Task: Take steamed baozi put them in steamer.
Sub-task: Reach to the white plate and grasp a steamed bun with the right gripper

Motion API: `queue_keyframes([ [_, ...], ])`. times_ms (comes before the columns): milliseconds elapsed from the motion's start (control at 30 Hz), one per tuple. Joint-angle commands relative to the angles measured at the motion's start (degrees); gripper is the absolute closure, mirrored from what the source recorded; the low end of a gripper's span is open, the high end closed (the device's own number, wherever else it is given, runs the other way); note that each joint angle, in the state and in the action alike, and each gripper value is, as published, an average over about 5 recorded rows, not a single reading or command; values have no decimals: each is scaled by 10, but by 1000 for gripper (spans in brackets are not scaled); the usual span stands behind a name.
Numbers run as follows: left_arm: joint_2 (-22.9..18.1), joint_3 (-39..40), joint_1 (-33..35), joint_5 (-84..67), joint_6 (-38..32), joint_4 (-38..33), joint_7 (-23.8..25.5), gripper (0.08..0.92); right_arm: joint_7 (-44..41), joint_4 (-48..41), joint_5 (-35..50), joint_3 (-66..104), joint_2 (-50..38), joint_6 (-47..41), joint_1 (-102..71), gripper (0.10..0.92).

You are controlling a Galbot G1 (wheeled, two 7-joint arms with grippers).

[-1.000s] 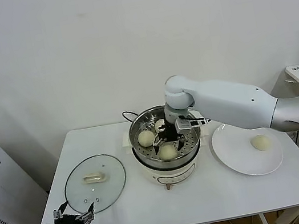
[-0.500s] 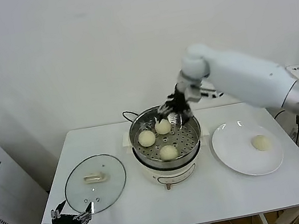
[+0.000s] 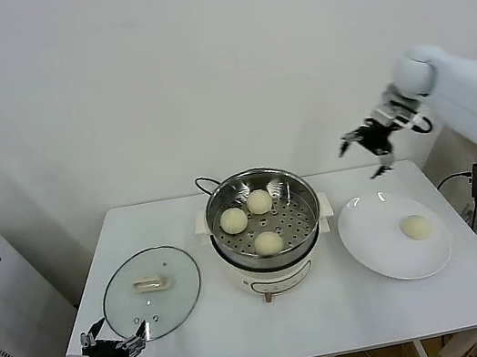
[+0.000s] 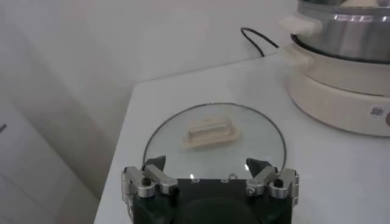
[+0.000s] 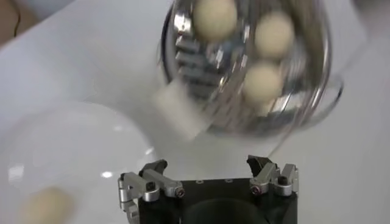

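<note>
White table (image 3: 337,318) against white wall; 3 baozi (image 3: 260,201) in steamer (image 3: 300,193), both grippers spread wide, empty

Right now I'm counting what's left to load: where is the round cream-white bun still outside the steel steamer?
In the head view, the last cream-white bun lies alone on the flat white plate, right of the steel steamer.
</note>
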Motion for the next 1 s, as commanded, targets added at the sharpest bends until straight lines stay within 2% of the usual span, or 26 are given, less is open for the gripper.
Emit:
queue_keyframes([
  [33,-3,2,-4,0,2,2,0,177,-9,-59,0,-11,-62,-84,-31,203],
  [700,-2,4,-9,-1,4,4,1,177,63,-211,-172,183,34,-11,-200,203],
  [1000,-1,8,-12,-1,6,4,1,177,83,-245,-207,227,60,-6,-227,203],
])
